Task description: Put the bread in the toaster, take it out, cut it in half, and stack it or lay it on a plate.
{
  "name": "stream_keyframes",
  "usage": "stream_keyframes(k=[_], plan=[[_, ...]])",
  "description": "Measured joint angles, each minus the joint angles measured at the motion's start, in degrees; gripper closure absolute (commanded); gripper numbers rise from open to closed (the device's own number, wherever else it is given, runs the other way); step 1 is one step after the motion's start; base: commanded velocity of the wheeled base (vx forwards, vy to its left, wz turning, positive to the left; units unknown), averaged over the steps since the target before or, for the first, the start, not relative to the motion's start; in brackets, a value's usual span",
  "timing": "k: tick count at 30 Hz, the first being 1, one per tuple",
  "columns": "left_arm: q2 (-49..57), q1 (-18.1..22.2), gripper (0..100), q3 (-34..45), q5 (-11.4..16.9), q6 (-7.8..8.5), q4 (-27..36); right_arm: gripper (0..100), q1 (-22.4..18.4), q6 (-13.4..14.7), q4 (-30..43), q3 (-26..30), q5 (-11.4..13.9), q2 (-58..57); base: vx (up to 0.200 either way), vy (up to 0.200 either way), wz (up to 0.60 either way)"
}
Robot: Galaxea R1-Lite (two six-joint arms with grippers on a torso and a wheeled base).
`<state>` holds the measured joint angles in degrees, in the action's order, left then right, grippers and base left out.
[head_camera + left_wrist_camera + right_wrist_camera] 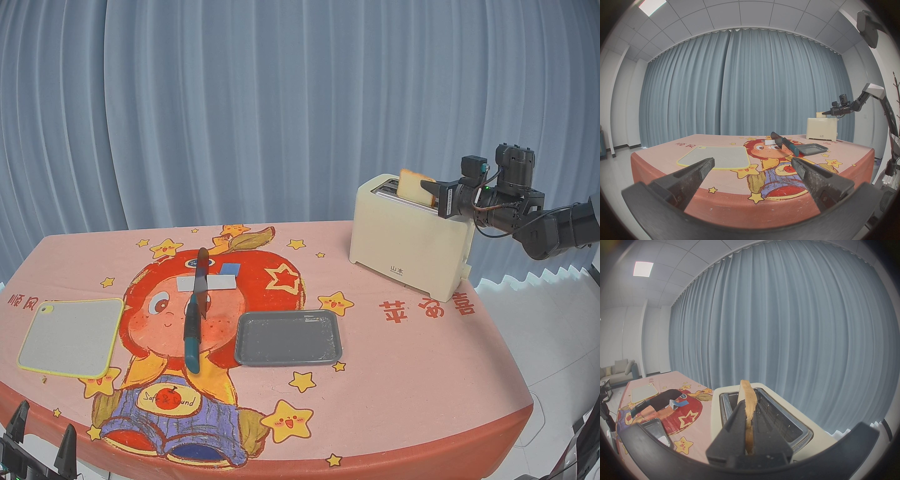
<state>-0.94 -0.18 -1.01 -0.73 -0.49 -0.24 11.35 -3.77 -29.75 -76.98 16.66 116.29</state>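
A slice of bread (415,185) stands upright in a slot of the cream toaster (409,240) at the table's far right, its top half above the slot. My right gripper (431,190) is shut on the bread (748,402), its fingers (732,427) pressed on both faces over the toaster (775,415). A knife (195,312) with a teal handle lies mid-table, its blade propped on a small white rest. The grey tray-like plate (289,337) sits right of it. My left gripper (753,175) hangs open off the table's front left corner, holding nothing.
A grey cutting board (72,337) with a yellow rim lies at the table's left. A small blue block (230,269) lies by the knife rest. Bare cloth stretches between plate and toaster and along the front edge. Blue curtains hang behind.
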Motion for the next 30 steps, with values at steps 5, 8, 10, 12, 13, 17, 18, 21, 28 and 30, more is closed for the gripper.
stream_keyframes(k=[5, 8, 10, 12, 13, 17, 18, 21, 28, 30], plan=[[0.00, 0.00, 0, 0.00, 0.00, -0.02, 0.00, 100, 0.09, 0.40, -0.02, 0.57, -0.05, -2.18, 0.000, 0.000, 0.00], [0.00, 0.00, 0, 0.00, 0.00, 0.00, 0.00, 100, -0.11, 0.68, -0.04, 0.85, -0.05, -3.63, 0.000, 0.000, 0.00], [0.00, 0.00, 0, 0.00, 0.00, -0.02, 0.02, 100, -0.20, 1.15, -0.04, 1.07, -0.09, -4.55, 0.000, 0.000, 0.00], [0.00, 0.00, 0, 0.00, 0.00, -0.02, 0.00, 100, -0.28, 1.67, -0.11, 1.27, -0.11, -5.67, 0.000, 0.000, 0.00], [0.00, 0.00, 0, 0.00, 0.00, -0.02, 0.00, 100, -0.33, 1.85, -0.15, 1.40, -0.13, -6.30, 0.000, 0.000, 0.00], [0.00, 0.00, 0, 0.00, 0.00, 0.00, 0.00, 100, -0.17, 2.11, -0.17, 2.62, -0.17, -8.94, 0.000, 0.000, 0.00], [0.00, 0.00, 0, 0.00, 0.00, -0.02, 0.00, 100, -0.11, 2.13, -0.17, 3.10, -0.17, -9.70, 0.000, 0.000, 0.00], [0.00, 0.00, 0, 0.00, 0.00, -0.02, 0.00, 100, 0.11, 2.13, -0.22, 5.05, -0.22, -12.09, 0.000, 0.000, 0.00], [0.00, 0.00, 0, 0.00, 0.00, -0.02, 0.00, 100, 1.00, 2.18, -0.44, 11.08, -0.17, -16.98, 0.000, 0.000, 0.00], [0.00, 0.00, 0, 0.00, 0.00, -0.02, 0.02, 100, 1.21, 2.18, -1.78, 13.70, -0.16, -18.32, 0.000, 0.000, 0.00]])
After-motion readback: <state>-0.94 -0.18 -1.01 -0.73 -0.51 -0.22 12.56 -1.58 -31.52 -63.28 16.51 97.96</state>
